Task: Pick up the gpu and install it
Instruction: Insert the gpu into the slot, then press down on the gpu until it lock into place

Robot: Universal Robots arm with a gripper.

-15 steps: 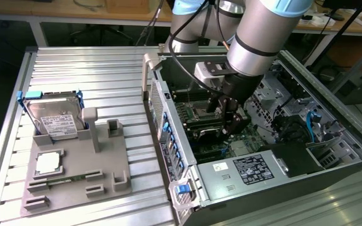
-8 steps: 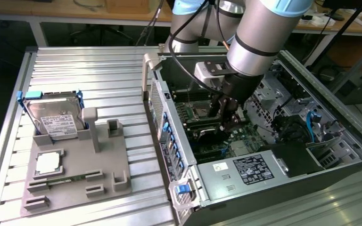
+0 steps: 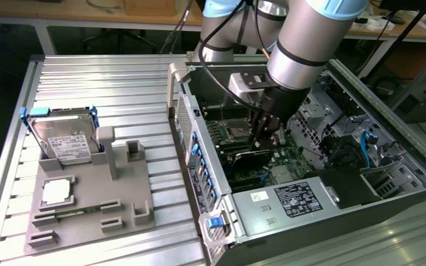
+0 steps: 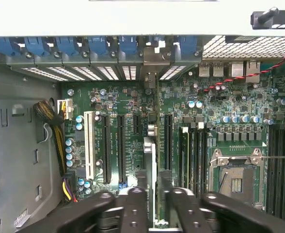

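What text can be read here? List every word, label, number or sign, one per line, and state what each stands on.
No text reads clearly enough to quote.
White label on the hard drive: print too small.
Black label and white sticker on the power supply: print blurred.
White lettering on the motherboard by the slots: too small.
The gpu, held edge-on by the gripper: no marking visible.

A ribbed metal table [image 3: 102,83] carries a grey fixture tray [image 3: 87,216] and an open computer case [image 3: 390,183].
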